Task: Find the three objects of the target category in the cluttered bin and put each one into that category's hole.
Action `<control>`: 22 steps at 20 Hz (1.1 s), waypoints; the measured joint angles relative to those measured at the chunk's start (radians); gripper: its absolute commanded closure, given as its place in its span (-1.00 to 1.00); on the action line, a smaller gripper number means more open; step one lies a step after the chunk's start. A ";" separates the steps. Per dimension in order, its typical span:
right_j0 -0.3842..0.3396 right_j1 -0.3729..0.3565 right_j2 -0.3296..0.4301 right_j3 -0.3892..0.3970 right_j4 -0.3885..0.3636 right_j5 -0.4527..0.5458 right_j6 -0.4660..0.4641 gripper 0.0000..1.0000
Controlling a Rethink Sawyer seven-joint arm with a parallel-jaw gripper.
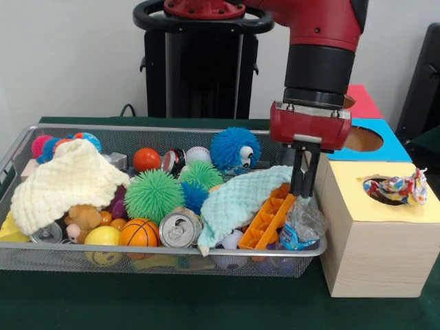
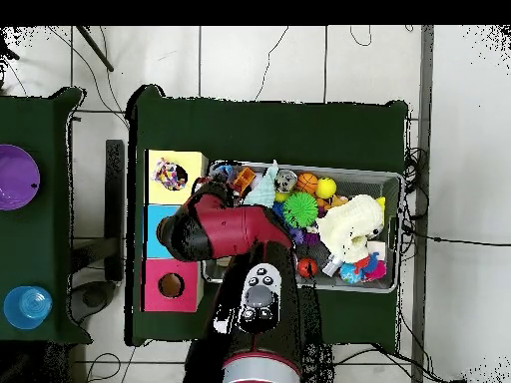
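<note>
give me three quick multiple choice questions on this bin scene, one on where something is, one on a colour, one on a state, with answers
1. Where is the gripper?
A. at the bin's end nearest the wooden box
B. over the cream cloth
C. inside the blue hole

2. What colour is the top of the box around the hole that has patterned fabric in it?
A. pink
B. yellow
C. blue

3. What state is the soda can in?
A. standing upright
B. held in the gripper
C. lying on its side, top facing the camera

Answers:
1 A, the gripper hangs at the bin corner beside the box, at a crumpled plastic bottle.
2 B, that section's top is yellow.
3 C, the can's round lid with its tab faces the front.
</note>
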 measured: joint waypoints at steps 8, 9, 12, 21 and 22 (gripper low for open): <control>-0.078 -0.052 0.074 0.011 -0.195 -0.008 0.000 1.00; -0.084 -0.056 0.079 0.011 -0.209 -0.008 0.000 1.00; -0.100 -0.068 0.093 0.011 -0.242 -0.008 0.000 1.00; -0.110 -0.106 0.130 0.011 -0.282 -0.008 0.000 1.00; -0.110 -0.111 0.134 0.011 -0.282 -0.008 0.000 1.00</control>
